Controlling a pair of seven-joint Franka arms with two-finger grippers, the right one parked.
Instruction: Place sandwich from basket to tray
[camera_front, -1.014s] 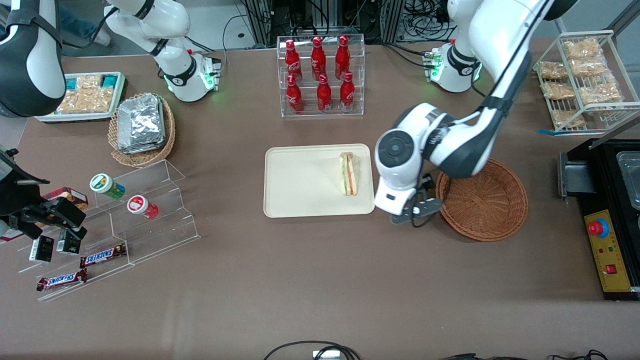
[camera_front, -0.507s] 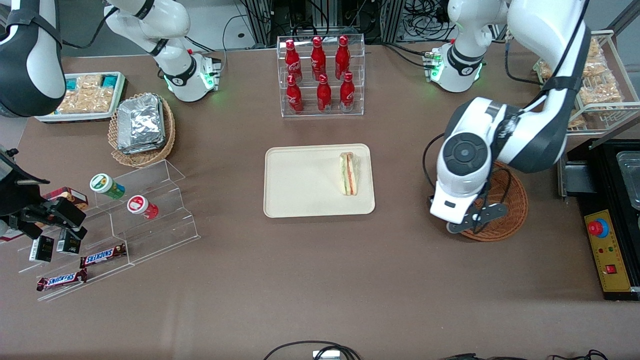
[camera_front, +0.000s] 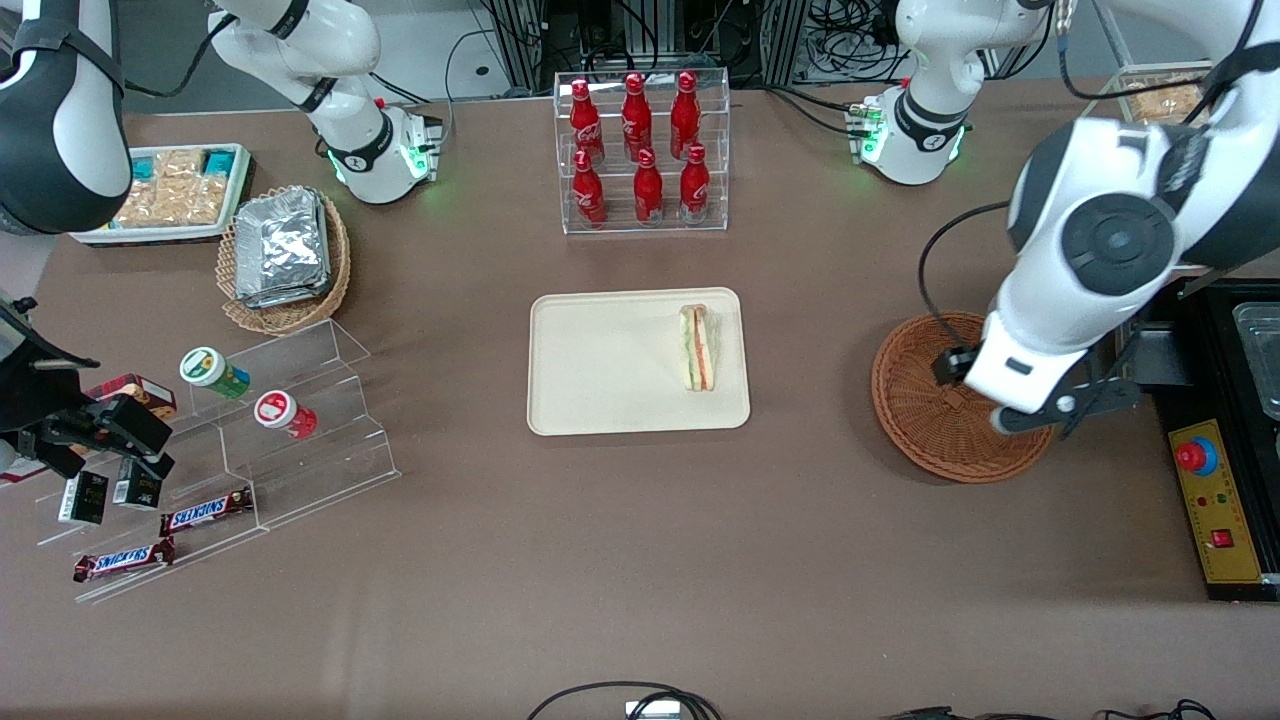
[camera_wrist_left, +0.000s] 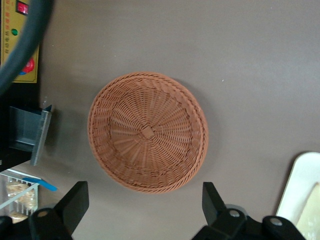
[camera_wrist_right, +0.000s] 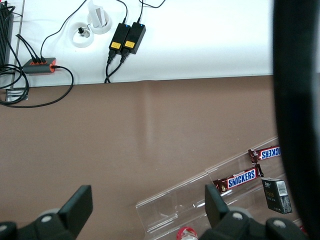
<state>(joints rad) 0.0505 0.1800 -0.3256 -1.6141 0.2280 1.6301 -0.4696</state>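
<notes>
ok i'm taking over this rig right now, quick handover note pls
End effector: open and empty, above the basket's edge nearest the working arm's end of the table.
Sandwich: lying on the tray, near the tray edge closest to the basket.
Basket: empty, as the left wrist view shows.
Done: sandwich is out of the basket and on the tray, released.
Left: nothing on the transfer itself; probably just park the arm.
</notes>
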